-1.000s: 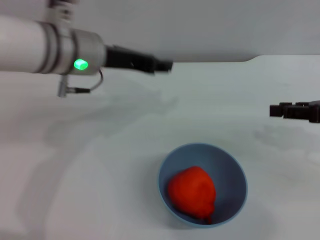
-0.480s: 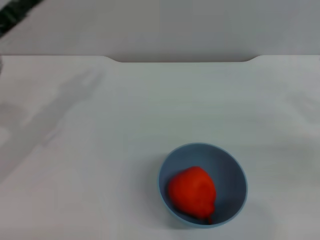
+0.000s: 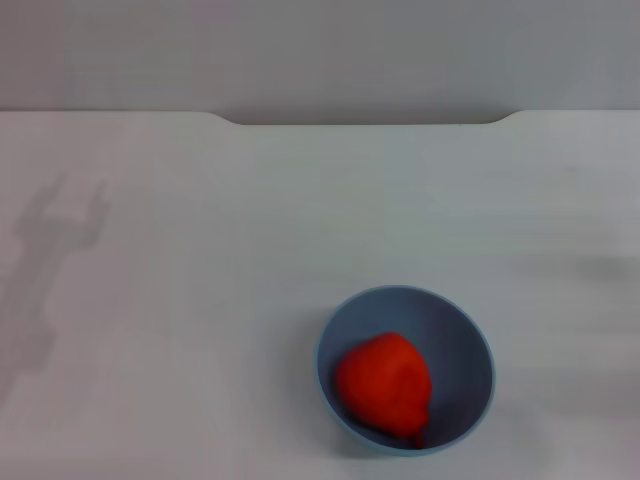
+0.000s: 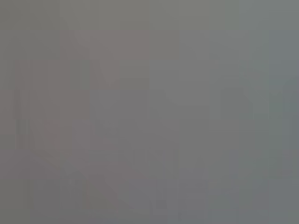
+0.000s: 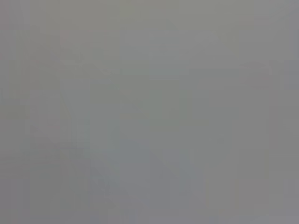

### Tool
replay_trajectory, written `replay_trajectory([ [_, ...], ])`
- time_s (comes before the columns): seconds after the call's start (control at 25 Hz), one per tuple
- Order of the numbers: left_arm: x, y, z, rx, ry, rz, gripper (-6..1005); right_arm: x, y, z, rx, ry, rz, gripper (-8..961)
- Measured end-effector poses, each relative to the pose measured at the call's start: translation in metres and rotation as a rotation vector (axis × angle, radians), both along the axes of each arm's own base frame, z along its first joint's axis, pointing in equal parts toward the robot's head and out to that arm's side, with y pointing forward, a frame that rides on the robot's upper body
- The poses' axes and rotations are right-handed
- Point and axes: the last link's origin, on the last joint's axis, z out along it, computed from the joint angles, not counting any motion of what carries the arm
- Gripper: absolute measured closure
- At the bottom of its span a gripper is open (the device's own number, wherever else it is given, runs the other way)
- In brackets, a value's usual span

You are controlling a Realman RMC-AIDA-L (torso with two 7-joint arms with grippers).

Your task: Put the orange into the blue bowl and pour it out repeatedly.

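Jaws: neither set in view from the head camera; both wrist views show only blank grey, so I cannot tell their state. Near: blue bowl (image 3: pixel 405 370), upright on the worktop (image 3: pixel 200 300), close to its near edge. Orange (image 3: pixel 384 382) inside, settled against the bowl's left wall, ready for pouring, I judge. Far: open worktop all round; back edge notched.
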Motion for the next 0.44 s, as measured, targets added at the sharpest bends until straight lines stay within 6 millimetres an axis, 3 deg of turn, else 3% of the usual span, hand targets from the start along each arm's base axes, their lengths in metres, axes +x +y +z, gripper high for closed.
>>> replay_trajectory([
  [0.2, -0.006, -0.007, -0.015, 0.056, 0.188, 0.007, 494, -0.003, -0.009, -0.027, 0.060, -0.181, -0.108, 486],
  [0.44, -0.005, -0.010, -0.023, 0.022, 0.155, 0.000, 494, -0.014, -0.006, -0.040, 0.061, -0.204, -0.113, 486],
])
